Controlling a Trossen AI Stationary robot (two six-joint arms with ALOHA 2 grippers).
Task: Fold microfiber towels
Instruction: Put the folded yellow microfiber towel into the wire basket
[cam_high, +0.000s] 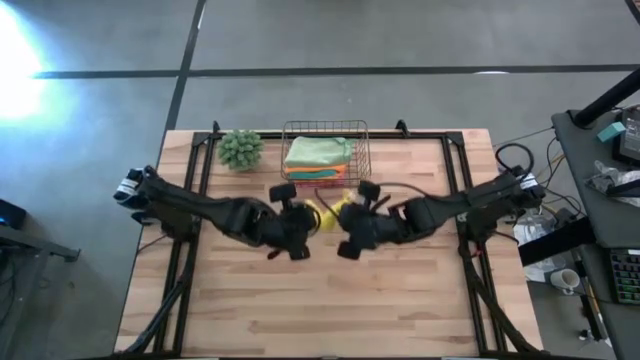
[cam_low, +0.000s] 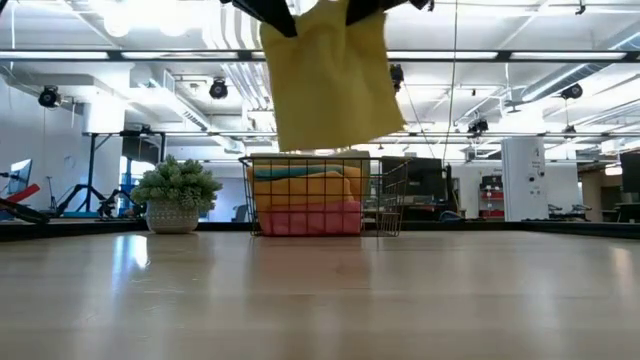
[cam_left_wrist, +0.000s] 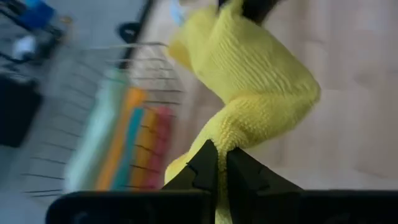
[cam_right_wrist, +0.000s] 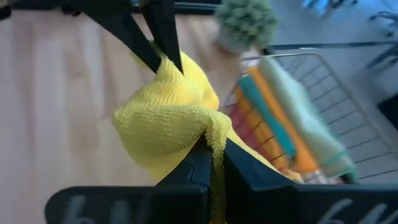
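The bare wooden desk (cam_low: 320, 300) fills the foreground, with nothing lying on the near part. Above its middle, the yellow towel (cam_low: 330, 75) hangs clear of the surface, strung between the two arms. The left tool (cam_left_wrist: 217, 163) is clamped tight on one edge of it, and the right tool (cam_right_wrist: 214, 152) is clamped on the other corner of that same edge, so both hold the same cloth. In the overhead view the two tools sit close together, left (cam_high: 293, 222) and right (cam_high: 352, 222), with the towel bunched between them; its held edge runs side to side across the desk, the rest drooping below. Neither arm is nearer; each has its own corner. To lay it flat, I judge the tools need to spread apart along that line and lower onto the open desk in front.

Just behind stands the wire basket (cam_high: 325, 152), holding the other towels (cam_high: 318, 152) stacked. The small green plant (cam_high: 241, 148) sits beside the basket. The basket is close enough behind to snag the hanging cloth.
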